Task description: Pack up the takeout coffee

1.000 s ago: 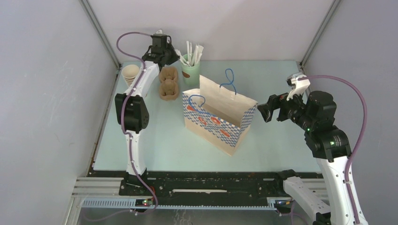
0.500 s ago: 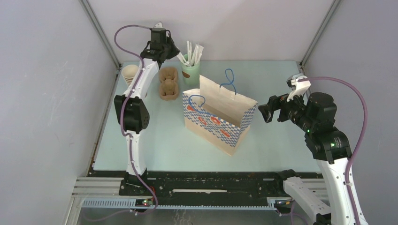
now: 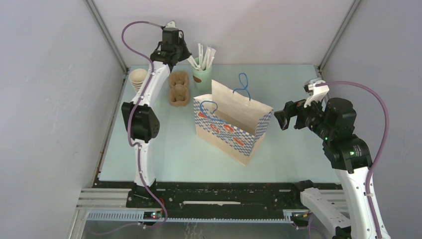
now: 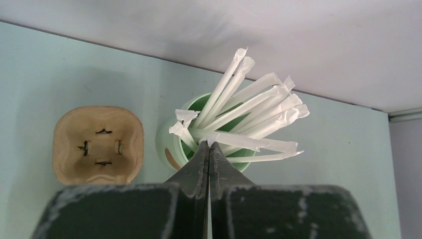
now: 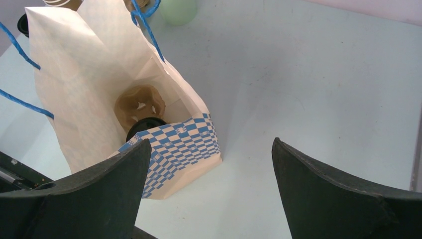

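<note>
A takeout coffee sits inside the open paper bag (image 3: 231, 127). In the right wrist view only its black lid (image 5: 146, 124) shows, next to a brown pulp carrier (image 5: 139, 103) deep in the bag (image 5: 174, 144). My right gripper (image 3: 280, 119) is open and empty and hangs just right of the bag, fingers spread wide (image 5: 209, 149). My left gripper (image 3: 171, 44) is at the back left, above the green cup of wrapped straws (image 4: 171, 144). Its jaws are pressed together, with the tips (image 4: 209, 143) pinching a white wrapped straw (image 4: 249, 144).
A stack of lidless brown cups (image 3: 138, 77) stands at the back left. Empty pulp cup carriers (image 3: 178, 88) lie beside the green straw cup (image 3: 201, 73); one carrier shows in the left wrist view (image 4: 98, 144). The back wall is close behind the left gripper.
My left gripper has risen and moved slightly back over the straw cup. The right arm and the bag have not moved.
</note>
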You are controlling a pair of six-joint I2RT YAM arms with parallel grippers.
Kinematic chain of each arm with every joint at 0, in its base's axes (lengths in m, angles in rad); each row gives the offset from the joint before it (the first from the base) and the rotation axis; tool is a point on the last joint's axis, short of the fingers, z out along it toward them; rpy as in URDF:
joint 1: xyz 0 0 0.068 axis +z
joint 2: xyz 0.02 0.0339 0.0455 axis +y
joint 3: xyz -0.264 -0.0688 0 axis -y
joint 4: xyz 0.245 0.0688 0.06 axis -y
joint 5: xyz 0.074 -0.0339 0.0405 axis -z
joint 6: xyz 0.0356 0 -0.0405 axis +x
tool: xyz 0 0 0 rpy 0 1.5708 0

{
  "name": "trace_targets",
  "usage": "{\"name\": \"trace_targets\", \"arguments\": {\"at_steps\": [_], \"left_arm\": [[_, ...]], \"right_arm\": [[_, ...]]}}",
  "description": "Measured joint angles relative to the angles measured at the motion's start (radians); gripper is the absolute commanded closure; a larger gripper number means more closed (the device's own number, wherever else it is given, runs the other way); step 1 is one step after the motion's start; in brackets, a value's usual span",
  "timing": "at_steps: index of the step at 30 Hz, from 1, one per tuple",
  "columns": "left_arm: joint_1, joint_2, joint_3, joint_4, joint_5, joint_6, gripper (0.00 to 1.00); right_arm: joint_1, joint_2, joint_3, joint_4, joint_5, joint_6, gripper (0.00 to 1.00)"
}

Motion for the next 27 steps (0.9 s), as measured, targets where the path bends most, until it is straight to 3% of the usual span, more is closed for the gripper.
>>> {"name": "trace_targets", "arguments": {"at_steps": [27], "left_arm": [[-0.029,-0.057,0.043,-0.016,-0.085,0.071,1.00]], "right_arm": [[0.003,-0.007,-0.011,0.004,-0.001,0.001,0.00]]}}
